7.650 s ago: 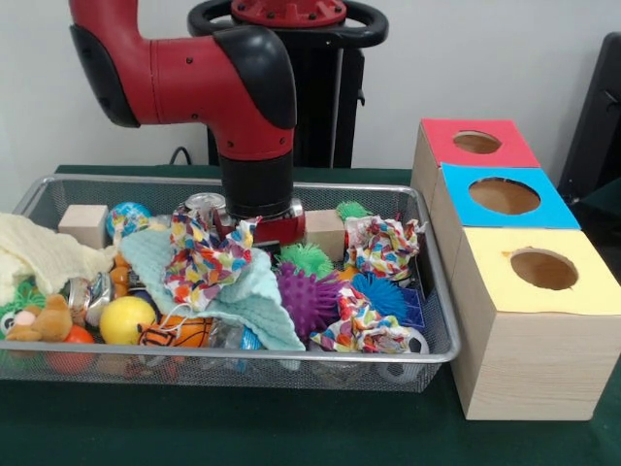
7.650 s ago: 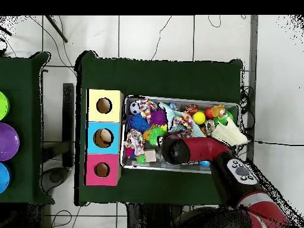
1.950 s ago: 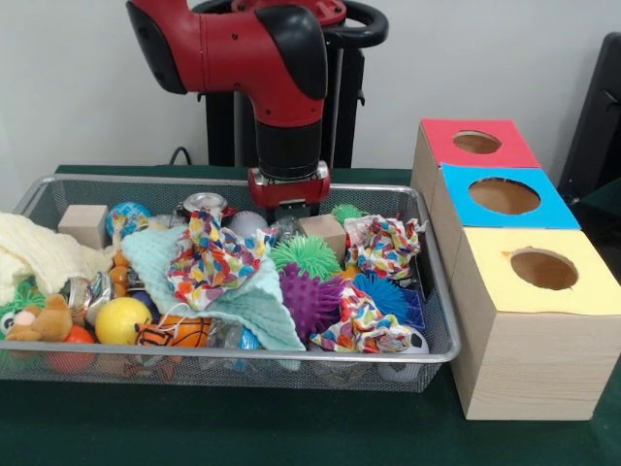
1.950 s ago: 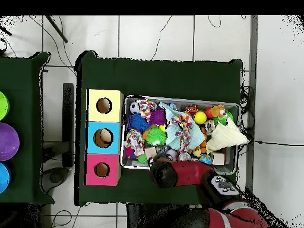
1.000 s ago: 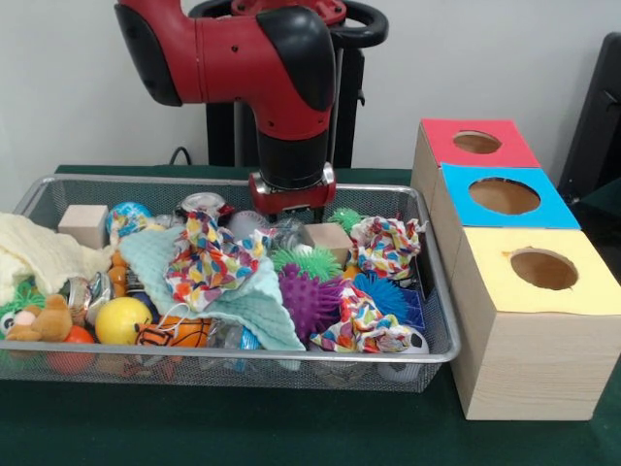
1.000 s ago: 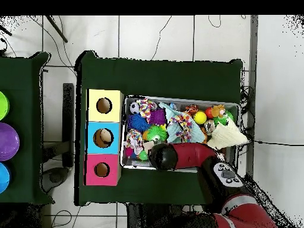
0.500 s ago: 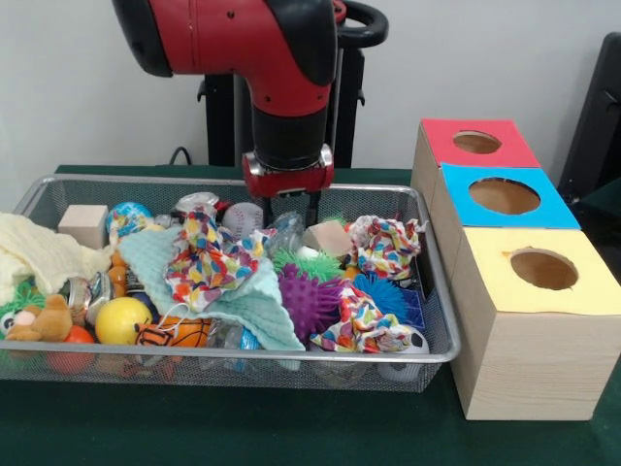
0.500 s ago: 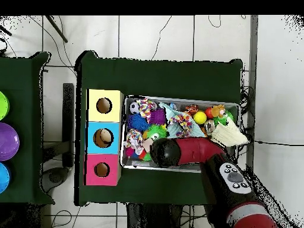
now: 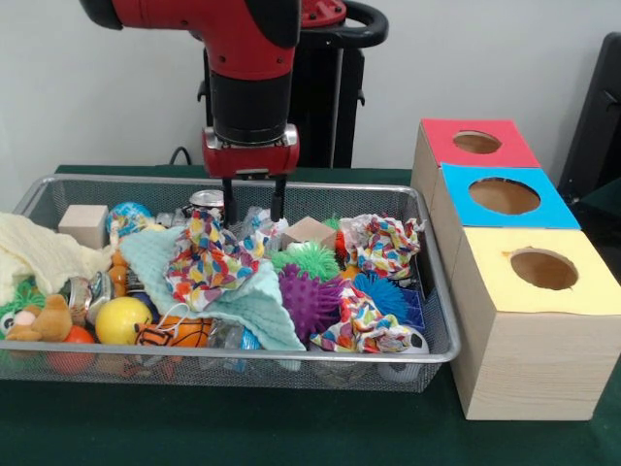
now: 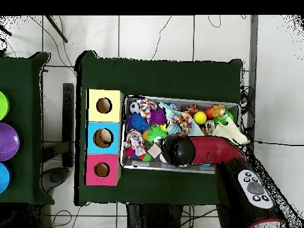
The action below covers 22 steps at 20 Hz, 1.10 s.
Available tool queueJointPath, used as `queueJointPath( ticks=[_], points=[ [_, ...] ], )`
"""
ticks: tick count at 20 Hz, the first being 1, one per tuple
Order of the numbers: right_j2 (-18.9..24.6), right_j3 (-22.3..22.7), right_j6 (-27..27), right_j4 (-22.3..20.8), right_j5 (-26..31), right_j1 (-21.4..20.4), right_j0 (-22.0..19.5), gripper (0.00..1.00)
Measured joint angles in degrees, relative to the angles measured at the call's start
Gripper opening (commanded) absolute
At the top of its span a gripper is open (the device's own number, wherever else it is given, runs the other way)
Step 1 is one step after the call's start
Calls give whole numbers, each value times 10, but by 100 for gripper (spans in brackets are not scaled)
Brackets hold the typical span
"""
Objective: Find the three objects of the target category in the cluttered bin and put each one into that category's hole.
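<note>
Green table (image 9: 243, 427), crowded wire bin (image 9: 291, 357), claw (image 9: 251, 209) spread open, tips hidden among toys.

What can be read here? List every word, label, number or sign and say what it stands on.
None can be read.
The red, blue and yellow box tops are plain colour round their holes.
The can at the bin's far side and the small ball with a globe-like print may bear print, but it is too small to make out.
</note>
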Motion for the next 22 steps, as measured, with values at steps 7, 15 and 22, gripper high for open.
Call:
queueJointPath(
  ticks=[7, 15, 22],
  points=[
    [0, 0, 0, -1, -1, 6, -3, 100],
    [0, 0, 0, -1, -16, 27, -3, 100],
    [0, 0, 0, -1, -22, 32, 7, 0]
  ],
)
